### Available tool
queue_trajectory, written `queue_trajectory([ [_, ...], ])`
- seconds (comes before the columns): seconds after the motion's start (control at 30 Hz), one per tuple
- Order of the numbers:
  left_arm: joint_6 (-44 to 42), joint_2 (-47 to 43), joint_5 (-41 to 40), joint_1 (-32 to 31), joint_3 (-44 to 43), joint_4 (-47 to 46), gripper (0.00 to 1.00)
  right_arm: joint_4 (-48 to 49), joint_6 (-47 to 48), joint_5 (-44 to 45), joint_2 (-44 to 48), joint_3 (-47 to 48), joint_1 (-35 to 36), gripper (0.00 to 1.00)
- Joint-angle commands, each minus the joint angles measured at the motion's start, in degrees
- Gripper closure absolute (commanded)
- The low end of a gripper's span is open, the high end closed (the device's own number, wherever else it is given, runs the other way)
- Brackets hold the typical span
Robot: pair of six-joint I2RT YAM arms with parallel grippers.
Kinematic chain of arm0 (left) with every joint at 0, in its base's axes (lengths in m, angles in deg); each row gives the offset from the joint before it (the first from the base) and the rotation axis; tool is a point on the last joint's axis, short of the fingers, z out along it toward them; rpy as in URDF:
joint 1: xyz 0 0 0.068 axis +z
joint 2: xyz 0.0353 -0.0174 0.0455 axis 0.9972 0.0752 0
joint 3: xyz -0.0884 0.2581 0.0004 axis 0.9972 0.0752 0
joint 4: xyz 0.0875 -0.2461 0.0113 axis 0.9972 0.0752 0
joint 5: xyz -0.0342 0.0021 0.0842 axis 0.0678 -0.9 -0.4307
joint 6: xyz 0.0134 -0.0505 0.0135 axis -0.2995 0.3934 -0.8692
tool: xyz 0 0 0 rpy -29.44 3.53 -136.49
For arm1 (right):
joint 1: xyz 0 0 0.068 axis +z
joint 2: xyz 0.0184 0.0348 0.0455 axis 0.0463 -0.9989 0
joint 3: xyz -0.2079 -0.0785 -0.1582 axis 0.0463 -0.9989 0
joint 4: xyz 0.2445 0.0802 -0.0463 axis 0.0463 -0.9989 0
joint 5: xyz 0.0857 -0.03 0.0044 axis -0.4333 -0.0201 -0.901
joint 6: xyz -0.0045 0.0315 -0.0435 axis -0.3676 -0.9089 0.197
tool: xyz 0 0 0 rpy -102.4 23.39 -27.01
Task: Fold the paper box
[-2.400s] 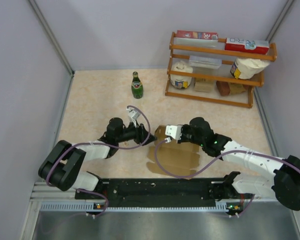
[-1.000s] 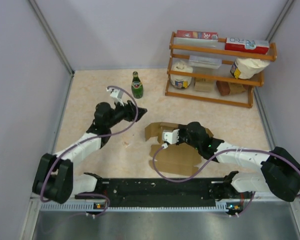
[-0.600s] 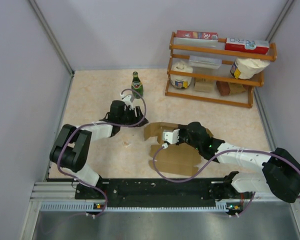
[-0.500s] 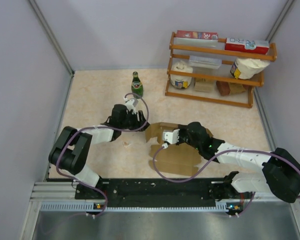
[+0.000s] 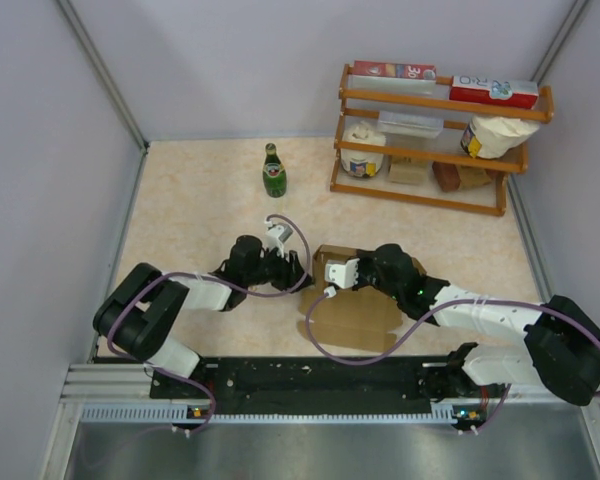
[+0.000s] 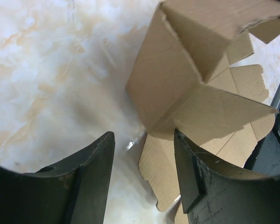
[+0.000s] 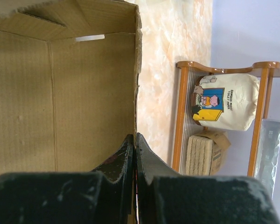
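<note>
Right hand [image 7: 134, 141] pinches one paper box [image 7: 60, 98] wall.

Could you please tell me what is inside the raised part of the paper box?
The right wrist view shows only bare cardboard walls inside the paper box, and the shut right claw at its wall edge. The claw's fingers cover the part nearest the camera.

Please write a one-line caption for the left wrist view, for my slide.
Open left gripper facing the half-folded paper box on a marbled table.
</note>
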Motion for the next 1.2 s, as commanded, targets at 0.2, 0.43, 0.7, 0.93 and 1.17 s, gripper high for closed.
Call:
queue_trajectory([
  [0.2,-2.7,-1.4,1.2,-0.7,0.5,-12.4,0.41,1.3,-0.5,-0.9,0.0,0.7,0.8,1.00],
  [0.43,-3.0,1.6,2.7,-1.4,-1.0,-15.1,0.40,2.2,-0.2,0.1,-0.8,0.2,1.6,1.00],
  [0.7,-3.3,1.4,-0.1,-3.1,0.7,-17.2,0.38,8.4,1.7,4.5,-0.5,-3.0,4.0,1.00],
  [0.93,-4.4,0.8,-5.5,-4.4,2.0,-18.1,0.37,15.4,4.4,9.3,-0.4,-6.4,5.8,1.00],
  [1.17,-5.1,0.1,-9.4,-5.4,4.4,-20.1,0.35,20.1,6.8,11.3,-0.8,-8.5,7.1,1.00],
])
